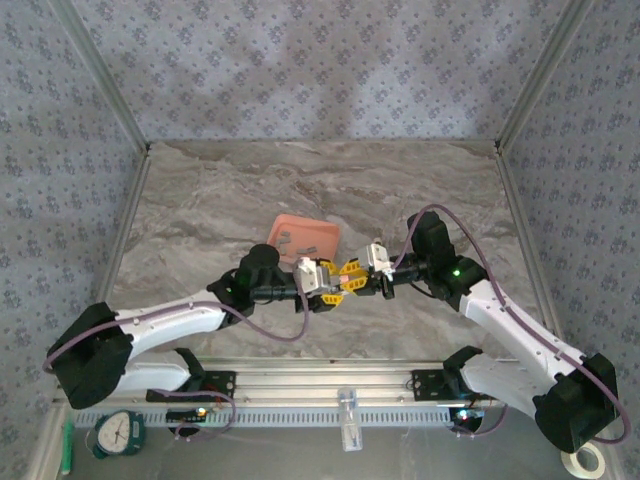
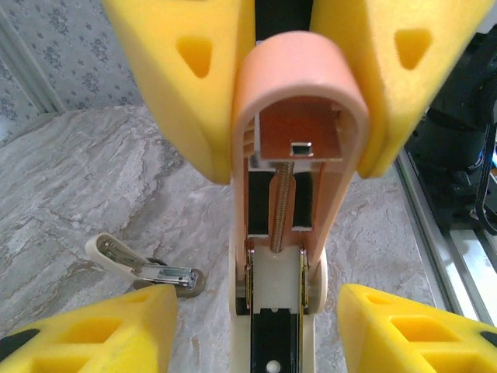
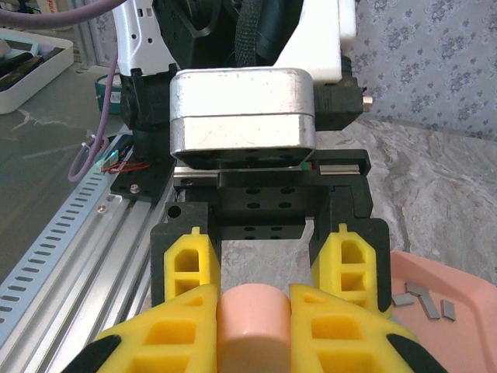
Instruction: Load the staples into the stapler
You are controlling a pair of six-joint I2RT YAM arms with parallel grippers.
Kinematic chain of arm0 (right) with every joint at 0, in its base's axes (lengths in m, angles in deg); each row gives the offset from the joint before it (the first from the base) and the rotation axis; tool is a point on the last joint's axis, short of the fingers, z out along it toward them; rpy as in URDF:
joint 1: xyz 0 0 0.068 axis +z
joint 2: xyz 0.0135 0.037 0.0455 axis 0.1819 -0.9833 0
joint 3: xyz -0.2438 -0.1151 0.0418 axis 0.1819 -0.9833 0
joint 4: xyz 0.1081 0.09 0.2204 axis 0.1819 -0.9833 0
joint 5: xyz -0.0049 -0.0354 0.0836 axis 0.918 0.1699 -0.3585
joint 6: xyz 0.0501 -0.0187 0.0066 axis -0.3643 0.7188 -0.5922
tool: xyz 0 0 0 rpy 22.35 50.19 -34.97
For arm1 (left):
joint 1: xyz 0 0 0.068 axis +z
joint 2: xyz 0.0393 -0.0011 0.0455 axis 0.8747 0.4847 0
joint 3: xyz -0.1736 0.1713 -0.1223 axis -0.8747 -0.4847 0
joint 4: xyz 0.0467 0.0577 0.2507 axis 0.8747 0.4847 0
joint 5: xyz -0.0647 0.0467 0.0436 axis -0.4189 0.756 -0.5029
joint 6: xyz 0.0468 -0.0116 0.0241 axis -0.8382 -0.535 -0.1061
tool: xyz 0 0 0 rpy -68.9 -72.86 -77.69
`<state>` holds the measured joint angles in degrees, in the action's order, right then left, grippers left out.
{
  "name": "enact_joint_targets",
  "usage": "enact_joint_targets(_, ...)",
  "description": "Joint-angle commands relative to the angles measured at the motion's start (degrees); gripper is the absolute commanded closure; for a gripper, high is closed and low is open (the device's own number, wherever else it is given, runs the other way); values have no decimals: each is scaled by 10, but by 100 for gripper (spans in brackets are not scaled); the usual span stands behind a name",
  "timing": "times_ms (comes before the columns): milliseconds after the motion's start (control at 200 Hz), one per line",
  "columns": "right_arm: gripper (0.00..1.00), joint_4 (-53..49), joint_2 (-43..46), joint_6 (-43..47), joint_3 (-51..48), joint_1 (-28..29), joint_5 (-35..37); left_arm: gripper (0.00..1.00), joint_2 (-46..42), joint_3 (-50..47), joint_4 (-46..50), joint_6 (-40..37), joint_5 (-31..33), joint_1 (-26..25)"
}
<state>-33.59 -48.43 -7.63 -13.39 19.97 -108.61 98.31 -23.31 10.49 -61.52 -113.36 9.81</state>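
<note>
Between the arms: stapler (image 2: 299,140) hung open, channel bared for loading.
Right gripper (image 3: 254,326): clamped on its lid, steadying it.
Left gripper (image 2: 256,299): wide, straddling the base.
Staples (image 3: 423,299): lay in tray (image 3: 466,342).

The top external camera looks down from above and behind the arm bases, taking in the whole tabletop (image 1: 220,190) from near edge to far edge. The left wrist camera sits close behind the left hand (image 2: 260,311) and faces toward the tabletop's right edge. The right wrist camera, close behind the right hand (image 3: 250,311), faces the opposite way. Both wrist views share the stapler (image 2: 299,78), seen from opposite sides.
</note>
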Motion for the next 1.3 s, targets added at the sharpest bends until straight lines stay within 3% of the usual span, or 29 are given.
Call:
enact_joint_targets(0,99,5,-2,3,4,3,-21,44,12,24,-15,6,-25,-7)
enact_joint_targets(225,99,6,0,2,3,3,-22,51,24,33,-22,12,-33,-9)
enact_joint_targets(520,97,25,10,-13,-10,-7,-21,78,18,35,1,31,6,-10)
enact_joint_targets(955,88,142,43,-113,-82,-69,-46,88,-13,7,-7,35,3,-9)
enact_joint_targets(1154,65,193,49,-182,-104,-74,-20,91,-17,32,43,65,50,-9)
enact_joint_targets(1294,47,247,66,-275,-126,-75,49,92,-10,72,104,117,98,-9)
